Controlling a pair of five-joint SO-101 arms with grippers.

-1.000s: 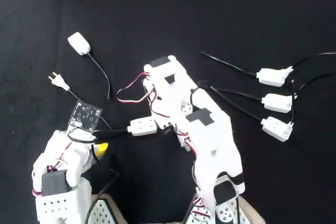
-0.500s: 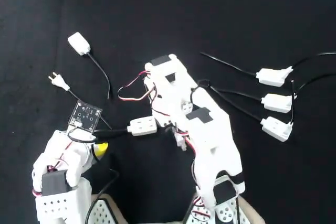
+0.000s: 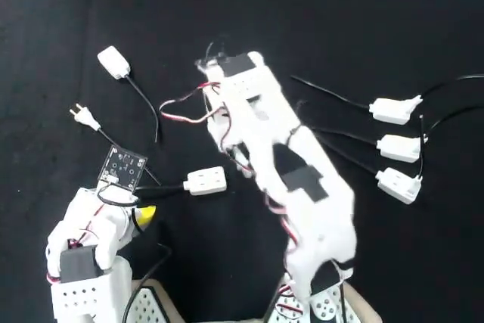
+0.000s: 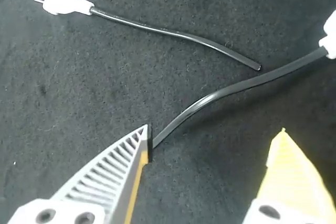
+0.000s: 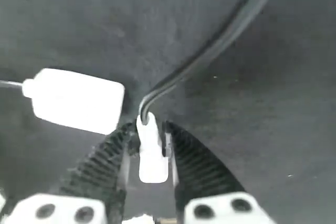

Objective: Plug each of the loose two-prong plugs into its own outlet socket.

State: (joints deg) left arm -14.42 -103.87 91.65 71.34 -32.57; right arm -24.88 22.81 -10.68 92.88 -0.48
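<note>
Right hand (image 5: 148,126) clamped on plug (image 5: 153,162), lengthwise, cord end outward, left hand (image 4: 214,128) spread apart

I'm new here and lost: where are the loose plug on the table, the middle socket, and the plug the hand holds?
loose plug (image 4: 65,5), left wrist view, its white body.
middle socket (image 3: 206,181), high view, centre of its block.
held plug (image 5: 152,156), right wrist view, its white body.

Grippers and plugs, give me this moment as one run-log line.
right gripper: shut on white plug | outlet socket: near plug, not joined | left gripper: open over black cable
</note>
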